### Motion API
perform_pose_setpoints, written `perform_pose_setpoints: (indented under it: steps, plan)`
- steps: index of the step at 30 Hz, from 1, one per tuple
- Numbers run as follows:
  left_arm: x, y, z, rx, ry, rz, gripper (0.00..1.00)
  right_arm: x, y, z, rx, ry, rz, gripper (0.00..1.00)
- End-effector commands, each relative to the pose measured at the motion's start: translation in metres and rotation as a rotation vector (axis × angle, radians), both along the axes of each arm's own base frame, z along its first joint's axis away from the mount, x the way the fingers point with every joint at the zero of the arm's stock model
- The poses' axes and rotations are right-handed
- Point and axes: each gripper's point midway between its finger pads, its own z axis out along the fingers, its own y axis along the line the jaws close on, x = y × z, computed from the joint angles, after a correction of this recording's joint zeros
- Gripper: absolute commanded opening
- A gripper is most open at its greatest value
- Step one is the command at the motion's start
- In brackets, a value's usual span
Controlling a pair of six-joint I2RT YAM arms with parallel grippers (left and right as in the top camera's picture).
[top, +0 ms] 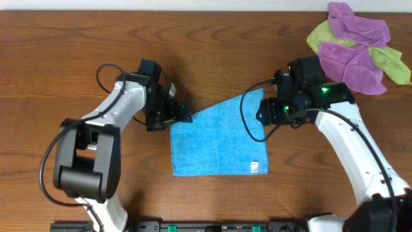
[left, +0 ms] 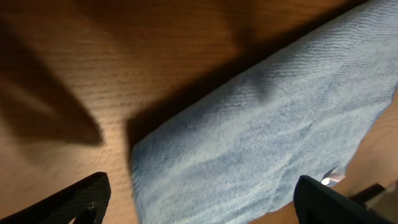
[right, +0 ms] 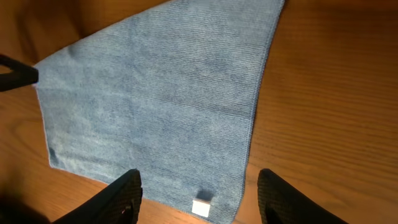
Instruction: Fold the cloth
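cloth (top: 219, 138) lies flat mid table (top: 64, 38), its far edge folded under at a slant. left gripper (top: 183, 116) and right gripper (top: 264, 115) sit at its far corners, fingers apart, empty, likely lining up corner pinches for the fold.

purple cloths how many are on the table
2 show: one purple cloth at the back of the pile in the far right corner, another just in front of it, both lying with green cloth. More may be hidden underneath.
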Motion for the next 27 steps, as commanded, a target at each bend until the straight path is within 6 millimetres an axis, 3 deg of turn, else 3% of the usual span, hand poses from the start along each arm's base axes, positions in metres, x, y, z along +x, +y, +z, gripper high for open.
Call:
perform_pose_setpoints:
  steps: [1,8,15,20,27]
  plan:
    - [0.0,-0.005,0.001,-0.046,0.008,0.007,0.96,0.008,-0.005,-0.011,0.006,0.028,-0.003,0.61]
    - [0.004,-0.004,-0.001,-0.033,-0.005,0.01,0.95,0.015,0.001,-0.041,0.09,0.123,-0.021,0.59]
    - [0.005,-0.002,-0.002,-0.02,-0.013,0.011,0.95,0.007,0.033,-0.033,0.253,0.17,0.03,0.53]
    - [0.011,0.002,-0.005,0.009,-0.033,0.025,0.95,-0.004,0.057,-0.036,0.221,0.169,0.118,0.36]
    - [0.015,0.003,-0.005,0.002,-0.036,0.045,0.95,-0.028,0.072,-0.043,0.133,0.211,0.196,0.06]
